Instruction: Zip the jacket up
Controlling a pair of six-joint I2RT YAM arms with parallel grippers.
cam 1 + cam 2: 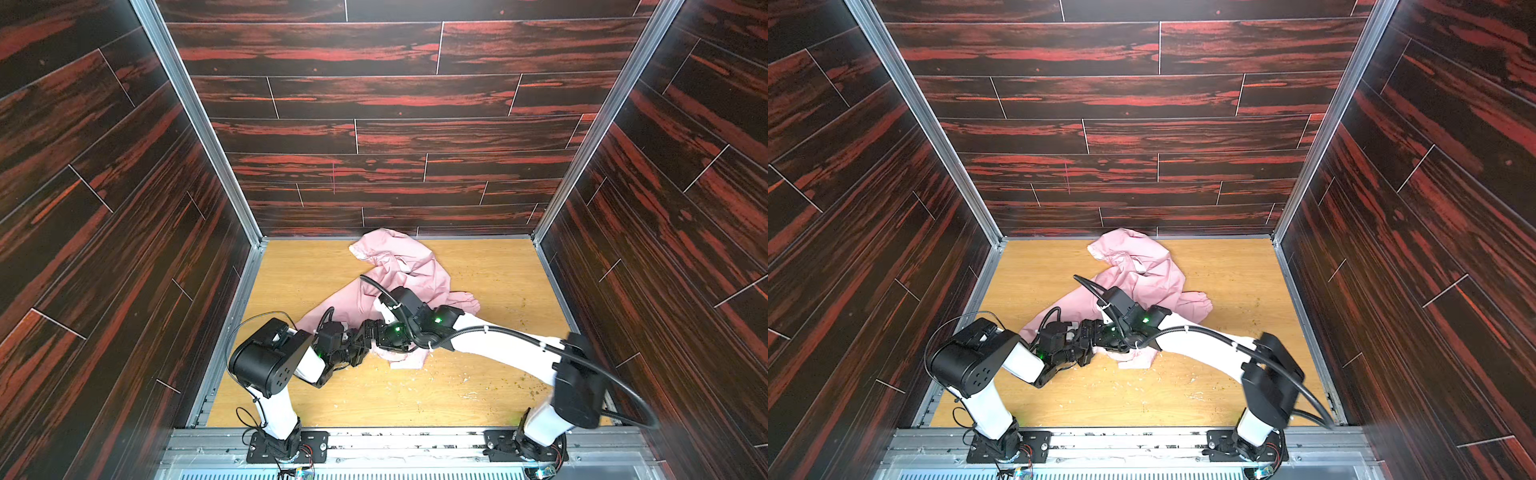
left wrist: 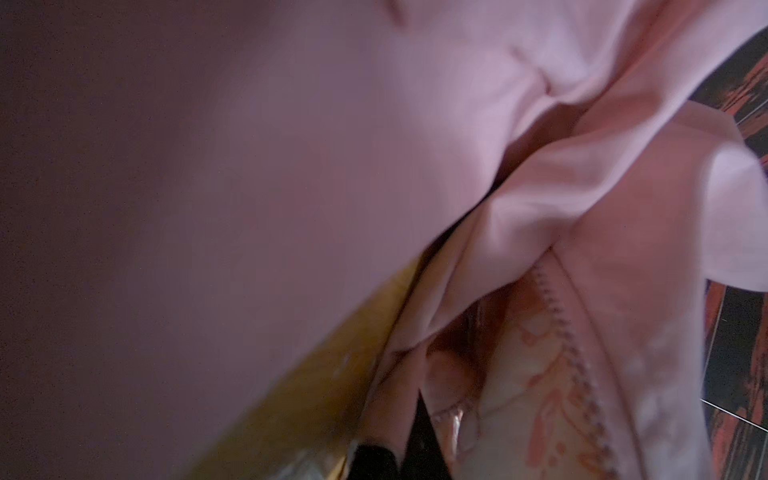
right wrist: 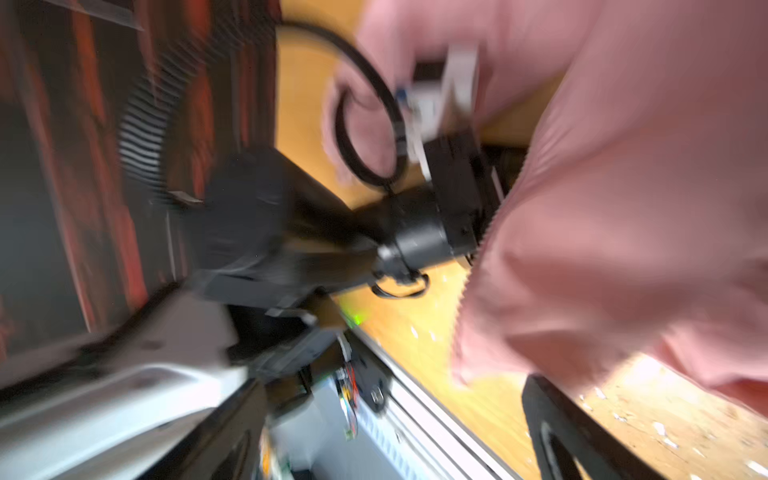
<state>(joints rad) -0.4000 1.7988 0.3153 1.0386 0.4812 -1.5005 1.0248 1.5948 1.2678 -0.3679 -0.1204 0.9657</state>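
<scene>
Two robot arms meet low over the near middle of a pale wooden bench (image 1: 490,386), inside a booth of dark, red-streaked panels. A small light-pink jacket (image 1: 407,270) lies crumpled from the back wall down toward me. Its near hem reaches the spot where the arms converge, and one gathered cuff (image 1: 467,301) pokes out on the right. My left arm (image 1: 266,361) comes in from the left. The left jaws are shut tight, apparently pinching the jacket's lower front edge. That arm's wrist view is filled with pink cloth, with a line of zipper teeth (image 2: 559,320) running past a dark fingertip (image 2: 419,432). I judge this hold is meant to anchor the bottom of the zip and keep it taut. My right arm (image 1: 498,345) reaches across from the right. Its wrist view is blurred, but the right jaws look spread wide with nothing between them, near a toothed edge (image 3: 478,257) of the cloth. The front is not visibly joined, so zipping looks barely begun. Whether the slider is within reach I cannot tell.
</scene>
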